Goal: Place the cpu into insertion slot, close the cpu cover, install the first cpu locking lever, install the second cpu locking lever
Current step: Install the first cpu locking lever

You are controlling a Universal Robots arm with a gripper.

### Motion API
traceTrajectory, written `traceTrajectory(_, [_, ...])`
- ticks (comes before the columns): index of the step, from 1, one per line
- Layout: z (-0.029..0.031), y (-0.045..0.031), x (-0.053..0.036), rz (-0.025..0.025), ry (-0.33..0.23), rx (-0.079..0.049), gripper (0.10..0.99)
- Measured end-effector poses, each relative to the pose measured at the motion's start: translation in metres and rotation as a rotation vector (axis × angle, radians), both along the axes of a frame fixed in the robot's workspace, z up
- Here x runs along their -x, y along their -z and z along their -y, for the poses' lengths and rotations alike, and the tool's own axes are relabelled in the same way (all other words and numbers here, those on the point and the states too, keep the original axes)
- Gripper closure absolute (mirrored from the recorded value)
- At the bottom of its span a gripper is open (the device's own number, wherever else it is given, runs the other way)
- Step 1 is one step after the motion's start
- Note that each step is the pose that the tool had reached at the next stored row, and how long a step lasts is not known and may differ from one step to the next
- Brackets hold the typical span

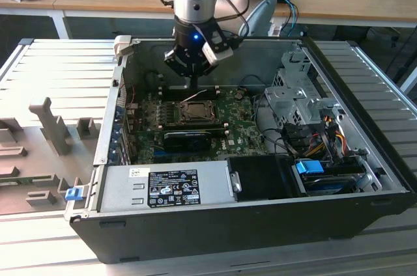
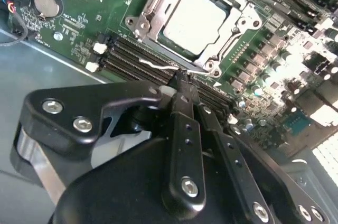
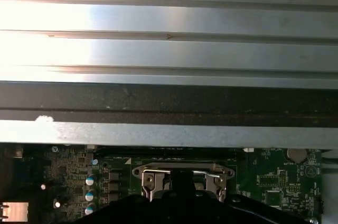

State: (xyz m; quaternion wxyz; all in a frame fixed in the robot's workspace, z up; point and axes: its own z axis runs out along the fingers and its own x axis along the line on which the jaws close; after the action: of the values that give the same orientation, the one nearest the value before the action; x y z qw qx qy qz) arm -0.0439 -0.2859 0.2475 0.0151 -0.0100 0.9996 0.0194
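In the second wrist view the cpu (image 2: 198,15) lies pale and silvery in the insertion slot (image 2: 138,32). The cpu cover (image 2: 240,24) is folded down around it as a metal frame. A thin wire locking lever (image 2: 157,65) runs along the slot's edge. My gripper (image 2: 181,78) has its black fingers (image 2: 182,108) shut together, the tip right by that lever's middle; whether it touches, I cannot tell. In the exterior view the gripper (image 1: 193,86) hangs over the far edge of the slot (image 1: 195,112) inside the open computer case.
The green motherboard (image 1: 238,120) carries memory slots (image 2: 132,57) beside the socket and a round battery (image 2: 46,3). A grey power supply box (image 1: 166,185) fills the case's near side. Drive cages and cables (image 1: 319,139) sit on the exterior view's right. Case walls (image 1: 111,120) surround the board.
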Motion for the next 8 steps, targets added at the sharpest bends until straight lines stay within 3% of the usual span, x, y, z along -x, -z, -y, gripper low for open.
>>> traceTrajectory(2, [0.0,0.0013,-0.0001,0.0038,-0.002,0.0,0.98])
traceTrajectory(8, [-0.0004,0.0045,-0.0011,0.0043,-0.015,-0.018,0.98])
